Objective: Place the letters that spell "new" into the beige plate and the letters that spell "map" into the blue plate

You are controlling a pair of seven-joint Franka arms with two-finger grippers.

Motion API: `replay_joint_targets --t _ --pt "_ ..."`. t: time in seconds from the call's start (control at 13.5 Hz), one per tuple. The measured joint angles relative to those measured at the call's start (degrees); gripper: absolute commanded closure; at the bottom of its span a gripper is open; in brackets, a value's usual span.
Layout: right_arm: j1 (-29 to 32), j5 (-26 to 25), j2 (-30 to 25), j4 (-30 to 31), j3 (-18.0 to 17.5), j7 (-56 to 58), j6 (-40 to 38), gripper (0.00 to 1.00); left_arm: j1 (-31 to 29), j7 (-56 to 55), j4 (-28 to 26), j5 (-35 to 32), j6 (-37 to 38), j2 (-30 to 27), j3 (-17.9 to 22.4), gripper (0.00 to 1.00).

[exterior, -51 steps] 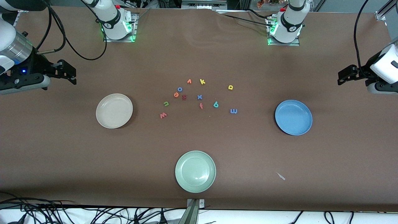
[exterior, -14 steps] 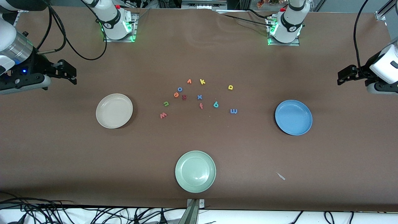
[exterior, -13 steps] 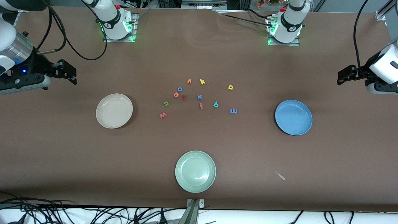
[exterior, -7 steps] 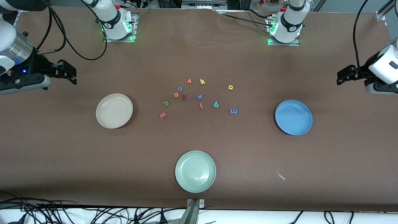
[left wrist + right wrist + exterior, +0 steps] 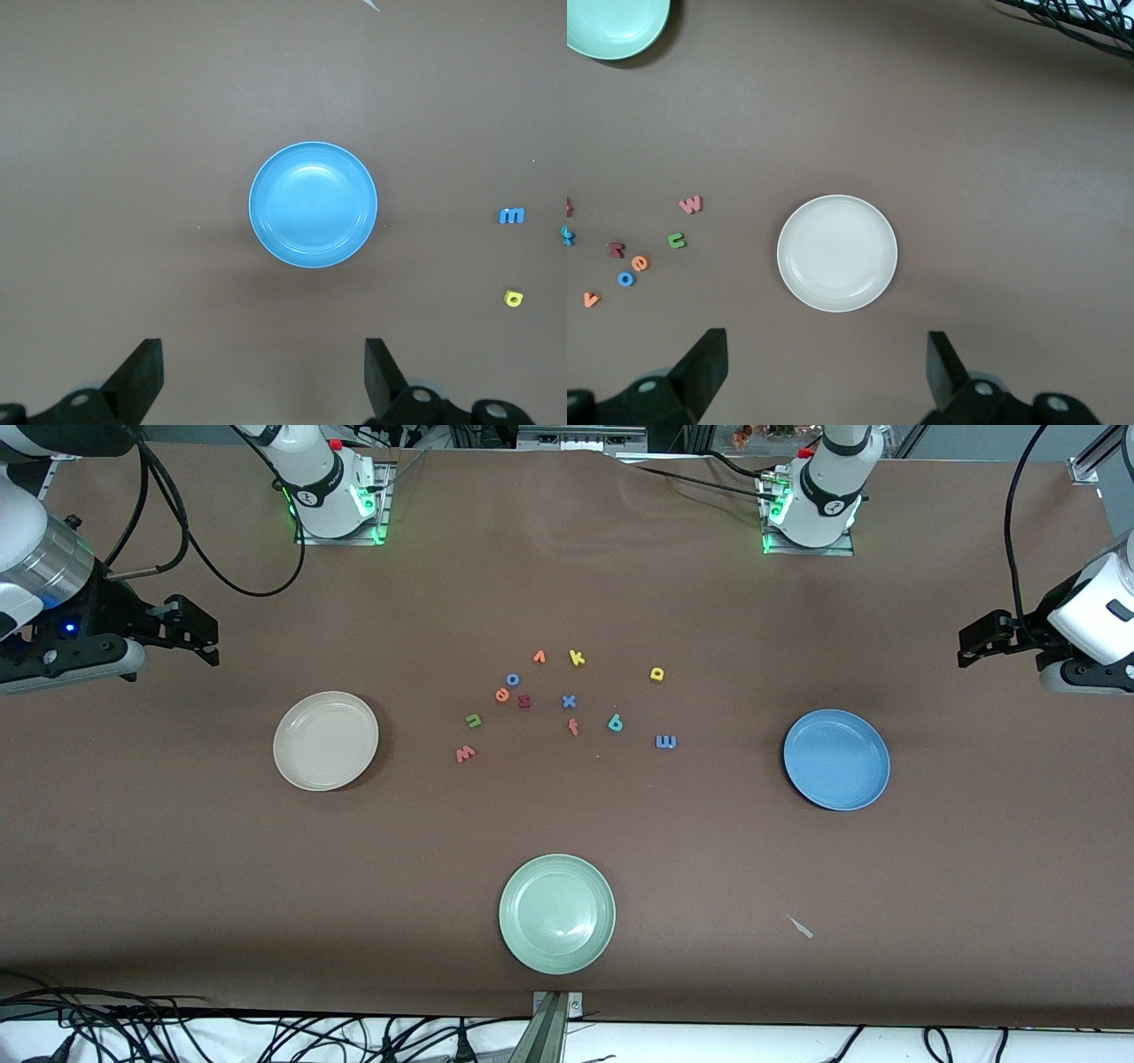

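The beige plate (image 5: 325,740) lies empty toward the right arm's end, and the blue plate (image 5: 836,759) lies empty toward the left arm's end. Between them are the green n (image 5: 473,720), orange e (image 5: 502,695), pinkish-red w (image 5: 465,754), blue m (image 5: 665,741), yellow a (image 5: 656,674) and teal p (image 5: 615,723). My right gripper (image 5: 211,642) hangs open high over the table beside the beige plate (image 5: 837,253). My left gripper (image 5: 966,646) hangs open high beside the blue plate (image 5: 313,204). Neither holds anything.
A pale green plate (image 5: 556,913) sits nearest the front camera. Mixed in with the task letters are an orange v (image 5: 539,657), yellow k (image 5: 577,658), blue o (image 5: 512,679), dark red letter (image 5: 524,701), blue x (image 5: 569,701) and reddish f (image 5: 573,727).
The left gripper has drifted very slightly toward the middle of the table. The right arm, the letters and the plates have not moved.
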State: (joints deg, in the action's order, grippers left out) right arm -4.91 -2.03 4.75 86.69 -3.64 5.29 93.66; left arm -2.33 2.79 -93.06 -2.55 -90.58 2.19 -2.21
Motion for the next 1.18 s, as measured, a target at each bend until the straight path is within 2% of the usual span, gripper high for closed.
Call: replay_joint_targets --t 1.18 --pt "0.0 0.0 0.2 0.0 0.0 0.0 0.9 0.01 1.3 -1.8 0.1 0.8 1.3 2.8 -0.2 0.00"
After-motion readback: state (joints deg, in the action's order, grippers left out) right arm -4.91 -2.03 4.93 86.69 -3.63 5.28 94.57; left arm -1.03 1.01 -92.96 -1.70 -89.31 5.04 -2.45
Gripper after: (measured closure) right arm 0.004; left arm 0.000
